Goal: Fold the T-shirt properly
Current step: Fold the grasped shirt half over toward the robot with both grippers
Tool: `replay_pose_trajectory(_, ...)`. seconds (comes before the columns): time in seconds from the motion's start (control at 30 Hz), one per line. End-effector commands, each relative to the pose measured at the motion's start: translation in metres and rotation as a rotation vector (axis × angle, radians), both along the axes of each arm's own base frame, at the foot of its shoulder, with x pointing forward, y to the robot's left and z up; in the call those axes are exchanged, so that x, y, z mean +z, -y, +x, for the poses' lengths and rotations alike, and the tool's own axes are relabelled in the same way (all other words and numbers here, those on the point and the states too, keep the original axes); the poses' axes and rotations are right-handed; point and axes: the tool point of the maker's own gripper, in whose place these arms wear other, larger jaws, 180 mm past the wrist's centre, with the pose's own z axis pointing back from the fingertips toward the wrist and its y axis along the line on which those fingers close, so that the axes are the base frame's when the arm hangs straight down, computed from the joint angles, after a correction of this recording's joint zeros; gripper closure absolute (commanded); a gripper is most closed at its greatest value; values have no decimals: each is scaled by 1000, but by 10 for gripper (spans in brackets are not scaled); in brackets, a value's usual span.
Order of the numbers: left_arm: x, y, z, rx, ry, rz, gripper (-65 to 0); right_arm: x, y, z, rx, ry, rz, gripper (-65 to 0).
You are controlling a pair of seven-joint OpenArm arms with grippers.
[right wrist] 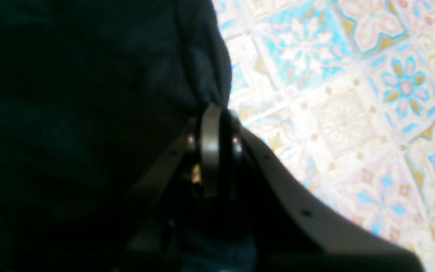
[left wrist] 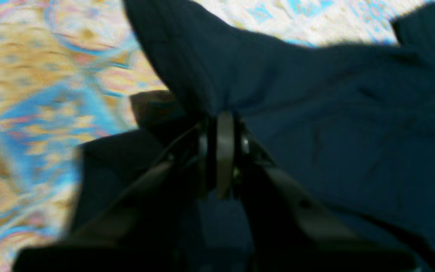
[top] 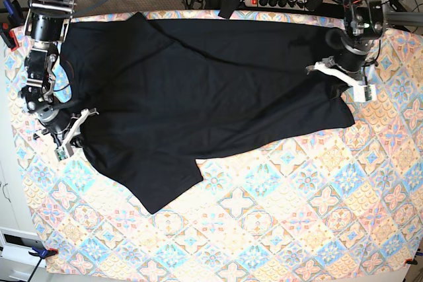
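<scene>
**A:** Right, count first. One T-shirt (top: 198, 90), black, plain. Two arms, two grippers. One patterned tablecloth (top: 297, 216) under it all. One power strip (top: 281, 2) behind the table's far edge.

**B:** Gripper states?

**A:** Left gripper (left wrist: 223, 117): jaws pinched together on a bunched fold of the shirt; cloth rises straight out of the tips. Right gripper (right wrist: 213, 111): same, clamped on a gathered edge of the fabric. No gap visible between the jaws on either.

**B:** Where's the shirt relative to them?

**A:** In the base view it spans between the two grippers. Right gripper (top: 74, 130) grips it at one side edge, left gripper (top: 340, 74) at the opposite side edge. One sleeve (top: 165, 186) trails out from the right gripper's end towards the middle of the cloth. Fabric is wrinkled, not flat. Both wrist views are blurred, but the part held by the left gripper is lifted off the surface; I can't tell whether the right one's is.

**B:** Edges, room?

**A:** The shirt's far edge runs along the table's far edge. Outboard of the right gripper, only a thin strip of tablecloth before the table edge. Outboard of the left gripper, somewhat more. On the near side of both grippers, a wide stretch of bare tablecloth. In the right wrist view, bare tiles to one side of the tips, shirt to the other.
</scene>
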Motion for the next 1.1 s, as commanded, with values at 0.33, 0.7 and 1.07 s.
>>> replay_pose_trajectory(0.33,21,-27,-6,49,48,57,0,38,0,-6,-42,130,141,-7)
replay_pose_trajectory(0.7,6,-29,-29,47,-22,62,0,32,15,-30,-98,106,162,-7)
replay_pose_trajectory(1.07,-30,-46,-59,69,-152,71,0,33,24,-32,-98,99,137,-7)
